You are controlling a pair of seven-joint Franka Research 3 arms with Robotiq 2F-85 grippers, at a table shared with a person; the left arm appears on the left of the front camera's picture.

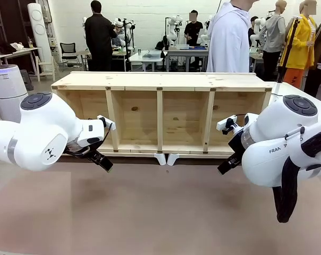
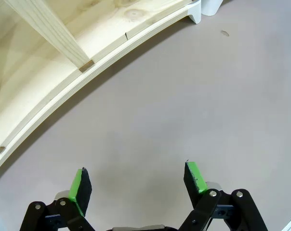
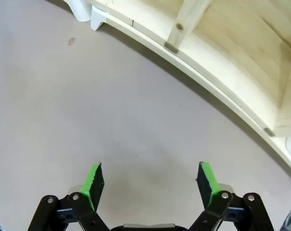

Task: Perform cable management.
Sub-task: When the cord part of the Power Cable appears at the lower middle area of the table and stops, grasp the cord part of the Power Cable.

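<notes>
Item: wooden shelf (image 1: pixel 160 79) stood on table (image 1: pixel 150 212).
Jaws of left gripper (image 2: pixel 138 177) and right gripper (image 3: pixel 150 177) were spread wide, nothing held, near shelf front.

Glossy white left arm (image 1: pixel 41 135), right arm (image 1: pixel 277 143), grey caps (image 1: pixel 35 100); black ribbed hose (image 1: pixel 282 195). Black left tool (image 2: pixel 137 180), right tool (image 3: pixel 150 178), green pads (image 2: pixel 78 188).

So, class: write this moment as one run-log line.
left gripper open, empty, above table | right gripper open, empty, above table | wooden shelf beyond both | person standing behind shelf
</notes>
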